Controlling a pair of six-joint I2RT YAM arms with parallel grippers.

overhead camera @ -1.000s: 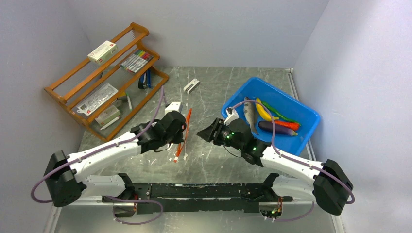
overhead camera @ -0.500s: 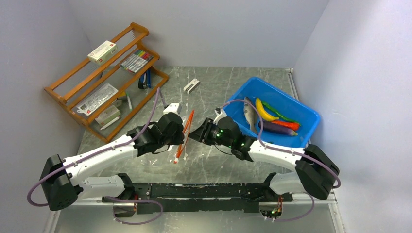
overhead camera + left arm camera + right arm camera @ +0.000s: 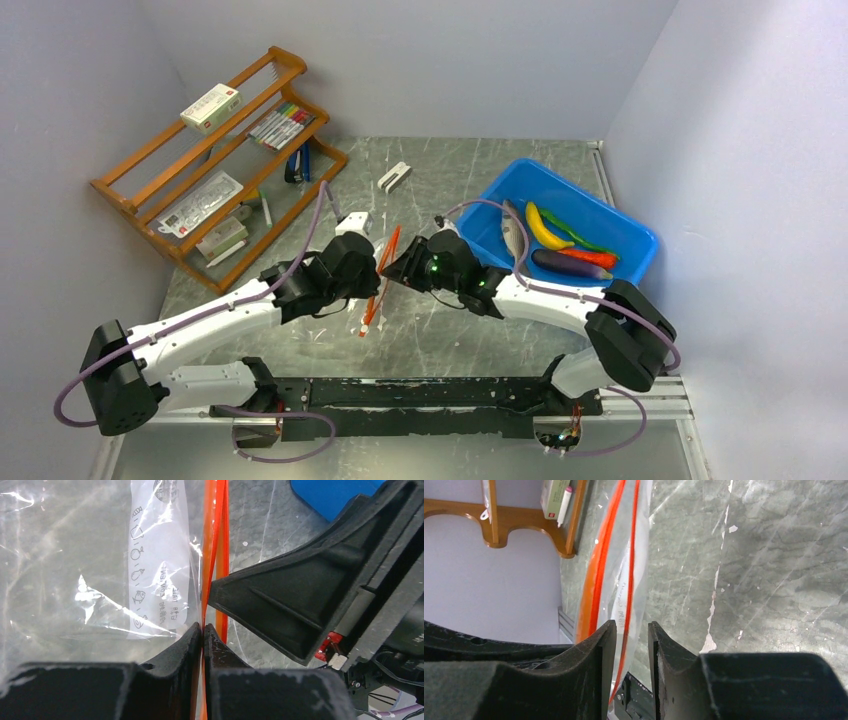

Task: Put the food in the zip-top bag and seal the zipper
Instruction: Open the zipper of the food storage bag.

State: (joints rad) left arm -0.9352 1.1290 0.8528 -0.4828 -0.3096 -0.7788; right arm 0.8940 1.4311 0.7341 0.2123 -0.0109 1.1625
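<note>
Left fingers are pinching the zipper lip of the zip-top bag, holding it upright above the table. Right fingers are straddling the other lip with a narrow gap, not clamped yet, the strip running lengthwise between them. Food is lying in the blue bin, nearer the right arm.

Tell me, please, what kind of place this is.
Probably a robot test cell in a lab: two robot arms bolted to a grey table, plain walls close around it, a blue bin of toy foods.
</note>
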